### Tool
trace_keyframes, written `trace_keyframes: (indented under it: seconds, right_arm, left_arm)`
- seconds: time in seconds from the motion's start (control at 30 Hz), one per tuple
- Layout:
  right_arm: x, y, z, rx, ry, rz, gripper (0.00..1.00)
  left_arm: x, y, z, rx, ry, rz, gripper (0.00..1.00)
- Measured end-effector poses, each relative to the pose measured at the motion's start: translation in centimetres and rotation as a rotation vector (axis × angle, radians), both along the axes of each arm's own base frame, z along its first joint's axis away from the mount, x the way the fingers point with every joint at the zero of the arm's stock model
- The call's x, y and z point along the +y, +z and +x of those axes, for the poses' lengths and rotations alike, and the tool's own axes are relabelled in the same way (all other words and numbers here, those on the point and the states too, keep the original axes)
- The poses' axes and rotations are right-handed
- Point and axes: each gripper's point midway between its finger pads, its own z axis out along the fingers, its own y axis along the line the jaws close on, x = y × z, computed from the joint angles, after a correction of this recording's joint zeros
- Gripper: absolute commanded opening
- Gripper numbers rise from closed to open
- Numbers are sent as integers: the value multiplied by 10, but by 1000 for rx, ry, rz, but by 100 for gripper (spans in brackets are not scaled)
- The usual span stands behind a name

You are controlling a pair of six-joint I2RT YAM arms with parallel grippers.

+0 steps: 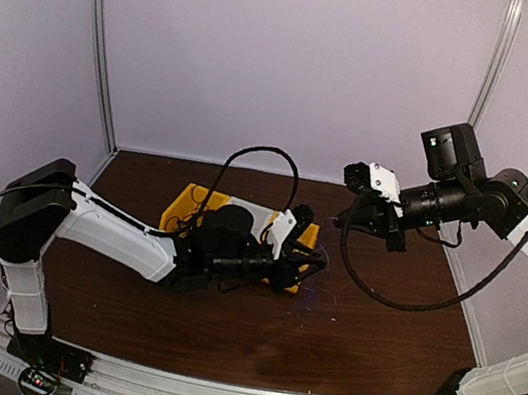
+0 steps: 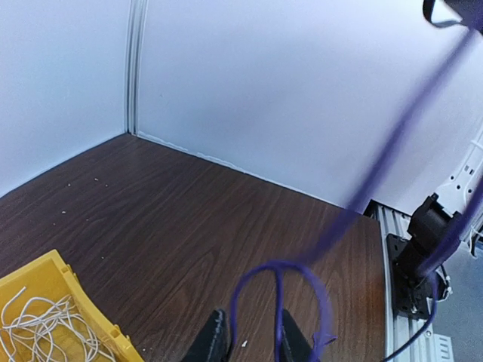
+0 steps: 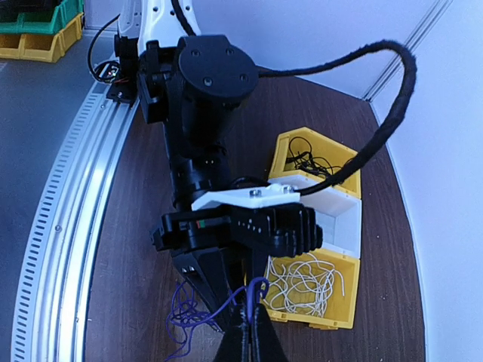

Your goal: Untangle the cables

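Note:
A purple cable [image 2: 278, 298] loops up off the table between my left gripper's fingers [image 2: 215, 339]. My left gripper [image 2: 251, 318] is open, its jaws apart, with one strand lying close to the right finger. Above it, my right gripper [image 3: 249, 309] is shut on the same purple cable [image 3: 260, 286] and holds the loop raised. The rest of that cable lies in a loose purple tangle [image 3: 185, 313] on the wood. White cables [image 3: 309, 279] fill the near compartment of a yellow bin [image 3: 313, 320]. Black cables [image 3: 313, 158] lie in its far compartment.
The yellow bin [image 1: 187, 203] stands mid-table under my left arm's forearm, and its corner [image 2: 75, 294] sits left of my left fingers. The right arm's base [image 2: 426, 234] and the metal rail [image 2: 392, 249] stand at the table's edge. White walls enclose the back and sides.

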Motion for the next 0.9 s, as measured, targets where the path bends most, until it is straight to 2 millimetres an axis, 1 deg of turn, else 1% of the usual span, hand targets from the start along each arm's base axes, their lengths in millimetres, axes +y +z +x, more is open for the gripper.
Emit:
trace_keyframes:
  seconds: [0.07,0.1,0.17,0.27,0.37,0.47,0.57,0.63,0.7,0.9]
  right_arm:
    - [0,10,-3,4,5,19,0]
    - [0,16,-4,3,8,28,0]
    - [-2,34,-5,-8,15,62,0]
    - [-6,67,-6,-38,19,125,0]
    - [-14,103,-7,-81,17,191,0]
    - [-21,129,-10,-110,22,238,0]
    - [-26,150,-10,-124,24,277,0]
    - [-30,164,-11,-142,26,303,0]
    - [-34,173,-12,-157,27,322,0]
    - [-45,200,-14,-203,18,367,0]
  left_arm:
    - [-3,-8,1,6,-1,10,8]
    - [-4,-14,2,14,0,18,6]
    - [-3,-22,1,21,0,23,6]
    - [2,-36,-1,39,2,33,9]
    - [12,-55,-6,72,6,56,10]
    - [22,-72,-9,106,17,74,10]
    - [31,-86,-11,132,35,94,9]
    - [39,-100,-13,154,53,120,7]
    - [47,-112,-14,176,67,146,6]
    - [69,-139,-21,225,98,208,6]
